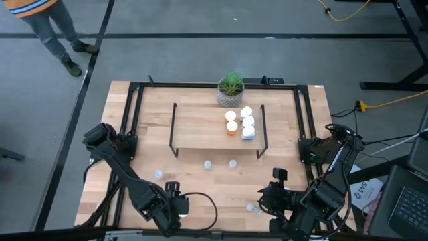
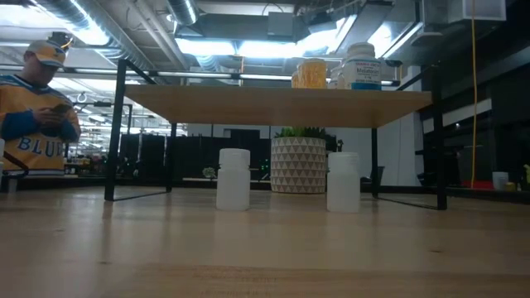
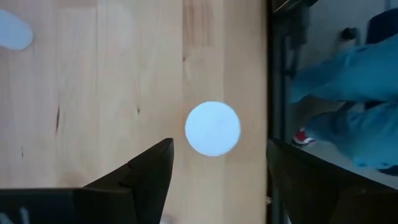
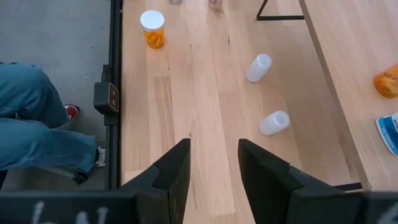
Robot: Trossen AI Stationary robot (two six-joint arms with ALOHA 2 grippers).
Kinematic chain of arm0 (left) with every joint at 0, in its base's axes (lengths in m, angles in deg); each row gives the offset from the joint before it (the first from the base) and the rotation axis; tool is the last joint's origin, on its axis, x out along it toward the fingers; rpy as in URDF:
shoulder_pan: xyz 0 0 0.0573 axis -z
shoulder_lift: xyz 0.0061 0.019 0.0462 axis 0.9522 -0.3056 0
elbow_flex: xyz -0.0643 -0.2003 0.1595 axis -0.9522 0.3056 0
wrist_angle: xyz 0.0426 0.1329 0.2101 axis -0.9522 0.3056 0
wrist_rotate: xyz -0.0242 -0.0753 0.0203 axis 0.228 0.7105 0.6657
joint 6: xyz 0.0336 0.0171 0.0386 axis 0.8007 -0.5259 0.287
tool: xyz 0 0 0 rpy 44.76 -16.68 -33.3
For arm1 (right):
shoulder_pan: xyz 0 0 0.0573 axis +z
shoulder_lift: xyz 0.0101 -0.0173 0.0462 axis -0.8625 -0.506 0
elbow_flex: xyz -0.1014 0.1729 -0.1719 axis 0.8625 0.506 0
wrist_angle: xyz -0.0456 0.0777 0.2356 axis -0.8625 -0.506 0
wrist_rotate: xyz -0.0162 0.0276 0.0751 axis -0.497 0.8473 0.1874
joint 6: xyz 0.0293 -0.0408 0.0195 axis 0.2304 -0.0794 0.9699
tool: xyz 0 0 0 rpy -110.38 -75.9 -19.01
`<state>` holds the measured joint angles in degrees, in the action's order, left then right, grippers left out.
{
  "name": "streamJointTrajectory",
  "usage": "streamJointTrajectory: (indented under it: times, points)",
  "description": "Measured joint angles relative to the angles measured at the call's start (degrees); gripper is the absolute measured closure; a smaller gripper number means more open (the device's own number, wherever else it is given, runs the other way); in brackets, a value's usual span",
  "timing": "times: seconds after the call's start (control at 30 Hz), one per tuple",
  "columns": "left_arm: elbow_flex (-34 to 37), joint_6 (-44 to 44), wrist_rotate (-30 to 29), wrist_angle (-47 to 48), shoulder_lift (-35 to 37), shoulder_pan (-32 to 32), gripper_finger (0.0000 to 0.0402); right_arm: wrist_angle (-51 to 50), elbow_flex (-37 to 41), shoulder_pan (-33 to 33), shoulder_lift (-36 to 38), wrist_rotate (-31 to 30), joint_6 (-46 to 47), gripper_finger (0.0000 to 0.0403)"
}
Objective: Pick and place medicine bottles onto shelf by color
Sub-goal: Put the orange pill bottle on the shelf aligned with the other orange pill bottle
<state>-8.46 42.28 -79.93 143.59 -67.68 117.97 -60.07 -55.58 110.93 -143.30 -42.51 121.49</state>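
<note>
My left gripper [image 3: 214, 168] hangs wide open over the table [image 3: 93, 93], a white-capped bottle [image 3: 212, 128] standing loose below its fingers, gripping nothing.

Bottles [image 1: 241, 123] stand on the shelf's [image 1: 200, 127] right end, plant [image 1: 231, 89] behind.

Pale wood, black metal, matt plastic.
Light, smooth-grained wood on the table [image 1: 200, 184] and the shelf [image 1: 200, 127] board, with thin black metal side frames [image 1: 174, 130]. Matt white plastic caps on the medicine bottles [image 1: 247, 122]; translucent orange plastic on one [image 4: 153, 29]; the same on the standing bottle [image 2: 233, 178]. Dark matt plastic on the left gripper [image 3: 217, 174] fingers [image 3: 149, 165]. Patterned, matt plant pot [image 2: 298, 165].
</note>
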Motion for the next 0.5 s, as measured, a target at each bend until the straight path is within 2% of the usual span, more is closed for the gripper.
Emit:
streamJointTrajectory:
  times: [0.5]
  points:
    - [0.0,1.0,-0.4,-0.3,-5.6,-0.3,0.0150,0.0,0.0,0.0,0.0,0.0,0.0,0.0266]
